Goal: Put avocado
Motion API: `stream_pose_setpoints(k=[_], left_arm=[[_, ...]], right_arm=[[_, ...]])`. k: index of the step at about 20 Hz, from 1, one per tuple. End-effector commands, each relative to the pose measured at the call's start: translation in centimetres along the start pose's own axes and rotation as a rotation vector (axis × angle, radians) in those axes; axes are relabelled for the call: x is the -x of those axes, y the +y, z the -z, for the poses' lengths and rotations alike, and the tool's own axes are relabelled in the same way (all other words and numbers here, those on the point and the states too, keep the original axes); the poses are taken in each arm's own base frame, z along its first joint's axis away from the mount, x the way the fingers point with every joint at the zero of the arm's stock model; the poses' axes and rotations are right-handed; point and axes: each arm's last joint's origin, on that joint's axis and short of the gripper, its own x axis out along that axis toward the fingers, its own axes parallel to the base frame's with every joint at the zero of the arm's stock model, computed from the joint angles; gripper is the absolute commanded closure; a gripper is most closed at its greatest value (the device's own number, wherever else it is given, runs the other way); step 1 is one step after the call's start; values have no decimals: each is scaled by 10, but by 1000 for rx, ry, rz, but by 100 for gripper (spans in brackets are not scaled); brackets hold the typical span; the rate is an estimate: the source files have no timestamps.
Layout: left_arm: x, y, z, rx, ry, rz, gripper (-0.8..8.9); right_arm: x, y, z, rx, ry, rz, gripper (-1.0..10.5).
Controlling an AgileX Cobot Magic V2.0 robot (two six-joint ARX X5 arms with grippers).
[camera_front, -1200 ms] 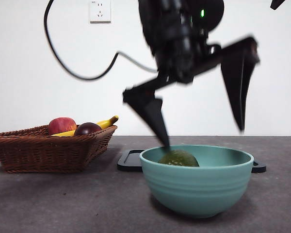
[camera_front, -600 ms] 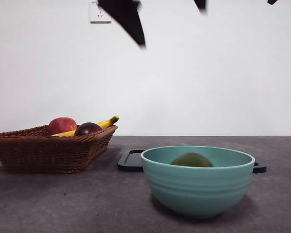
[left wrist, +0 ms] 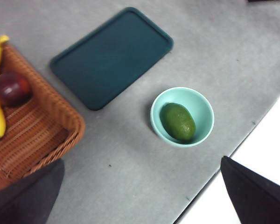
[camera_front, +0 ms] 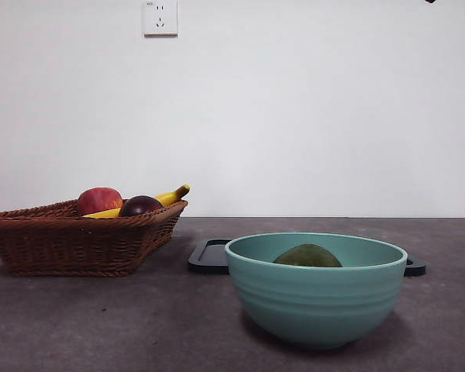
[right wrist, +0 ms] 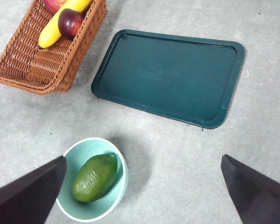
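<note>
The dark-green avocado [camera_front: 308, 256] lies alone inside the teal bowl [camera_front: 316, 298] at the table's front. From above it shows as an oval on the bowl's floor [left wrist: 178, 122] [right wrist: 94, 178]. My left gripper [left wrist: 141, 161] hangs high over the table, jaws wide open and holding nothing. My right gripper [right wrist: 143, 158] is also high up, open and holding nothing. Neither gripper touches the avocado or the bowl [left wrist: 203, 107] [right wrist: 74, 154]. In the front view only a small black tip [camera_front: 430, 1] shows at the top right corner.
A wicker basket [camera_front: 77, 240] at the left holds a red apple [camera_front: 99, 200], a dark maroon fruit [camera_front: 139, 205] and a banana [camera_front: 170, 196]. A flat dark-green tray [camera_front: 208, 257] [right wrist: 170, 74] lies behind the bowl. The table's edge runs close to the bowl [left wrist: 252, 135].
The open gripper that hung over the bowl has risen out of the front view. The avocado has settled slightly to the right inside the bowl.
</note>
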Motion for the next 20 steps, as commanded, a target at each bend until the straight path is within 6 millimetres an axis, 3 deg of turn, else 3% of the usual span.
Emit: stream_pose_setpoints(k=[1, 5, 7, 12, 20], left_arm=[[21, 3, 36, 35, -141, 9, 197], [34, 9, 102, 154, -241, -6, 197], [35, 11, 122, 160, -254, -3, 197], [47, 12, 132, 160, -325, 7, 197], [47, 12, 132, 161, -325, 7, 197]], right_arm=[[2, 3, -6, 16, -17, -9, 304], [-6, 6, -5, 17, 35, -29, 304], [-14, 10, -5, 17, 77, -50, 304], [-52, 20, 0, -23, 281, -63, 305], [-147, 24, 11, 24, 570, 36, 306]])
